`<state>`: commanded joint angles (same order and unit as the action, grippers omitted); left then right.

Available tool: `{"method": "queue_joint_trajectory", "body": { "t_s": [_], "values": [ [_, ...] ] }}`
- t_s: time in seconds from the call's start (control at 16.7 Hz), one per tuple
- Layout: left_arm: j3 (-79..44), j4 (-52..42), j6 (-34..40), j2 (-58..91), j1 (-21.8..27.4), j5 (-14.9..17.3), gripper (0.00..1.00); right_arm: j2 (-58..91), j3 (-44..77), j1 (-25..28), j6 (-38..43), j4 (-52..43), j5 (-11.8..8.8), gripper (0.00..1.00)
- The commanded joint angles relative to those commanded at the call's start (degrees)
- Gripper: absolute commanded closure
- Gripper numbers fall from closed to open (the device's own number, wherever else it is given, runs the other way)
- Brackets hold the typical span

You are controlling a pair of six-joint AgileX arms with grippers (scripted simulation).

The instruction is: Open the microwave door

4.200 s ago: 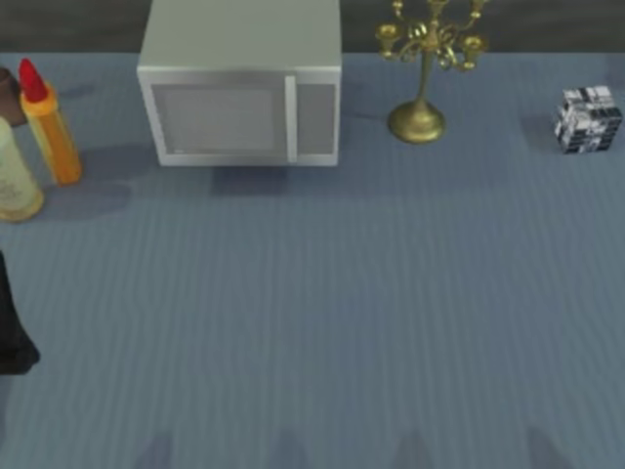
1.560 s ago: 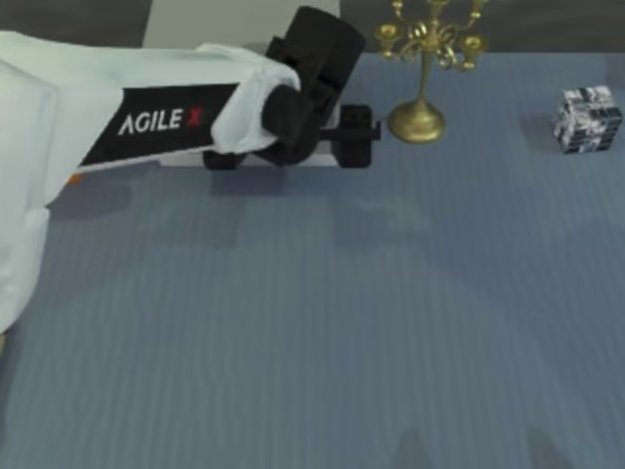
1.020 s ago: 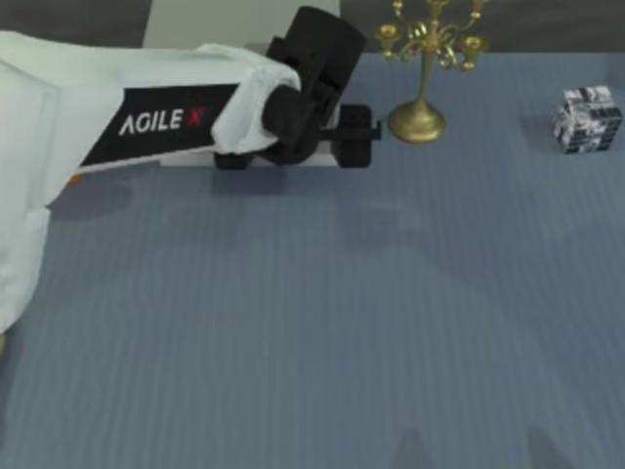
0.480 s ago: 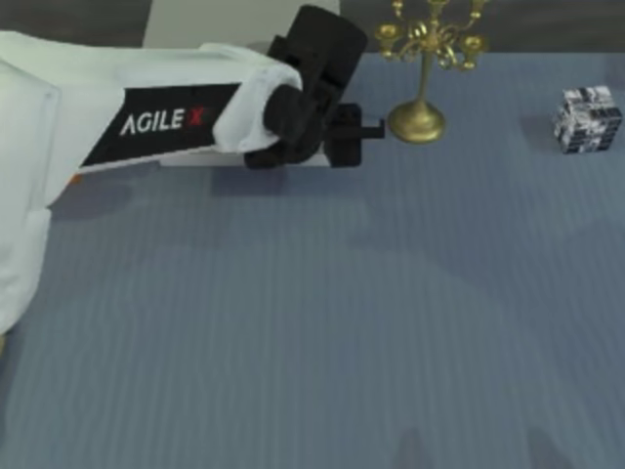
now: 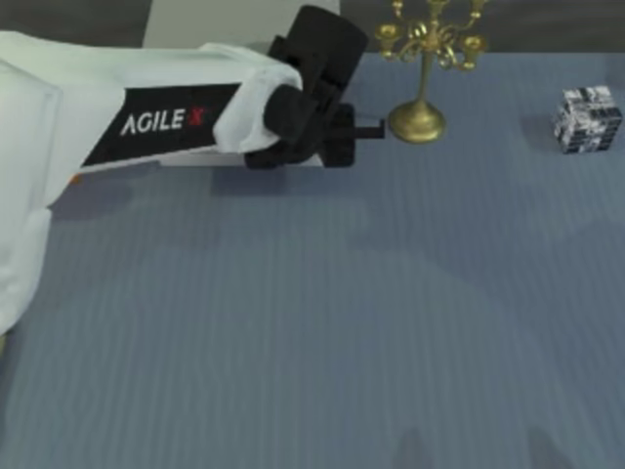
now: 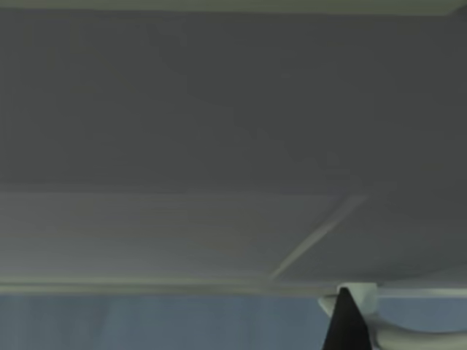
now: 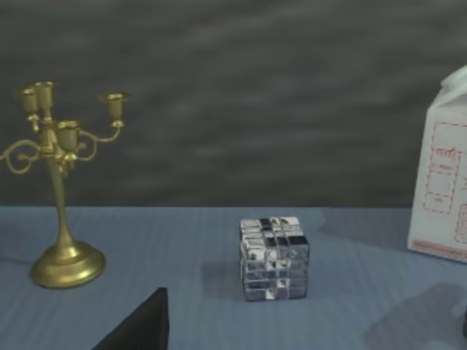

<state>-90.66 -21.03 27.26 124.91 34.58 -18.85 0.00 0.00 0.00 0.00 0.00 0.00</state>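
Observation:
The microwave stands at the back left, mostly covered by my left arm in the top view. My left gripper is pressed up to its front at the door's handle side. In the left wrist view the grey window of the microwave door fills the picture. One dark fingertip lies against the pale handle; the other finger is hidden. My right gripper is parked out of the top view, open and empty.
A gold candelabra stands just right of the left gripper. A mirrored cube sits at the back right. A white carton shows only in the right wrist view. The blue table stretches in front.
The left arm came in over the microwave. Over the last second and a half its black finger parts drew together at the door handle. The right arm has not moved.

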Motion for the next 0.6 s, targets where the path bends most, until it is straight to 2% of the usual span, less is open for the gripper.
{"method": "queue_joint_trajectory", "body": {
  "t_s": [0.6],
  "values": [
    [5.0, 2.8, 1.5, -3.4, -0.2, -2.1, 1.0, 0.0, 0.0, 0.0, 0.0, 0.0, 0.0, 0.0]
  ]
}}
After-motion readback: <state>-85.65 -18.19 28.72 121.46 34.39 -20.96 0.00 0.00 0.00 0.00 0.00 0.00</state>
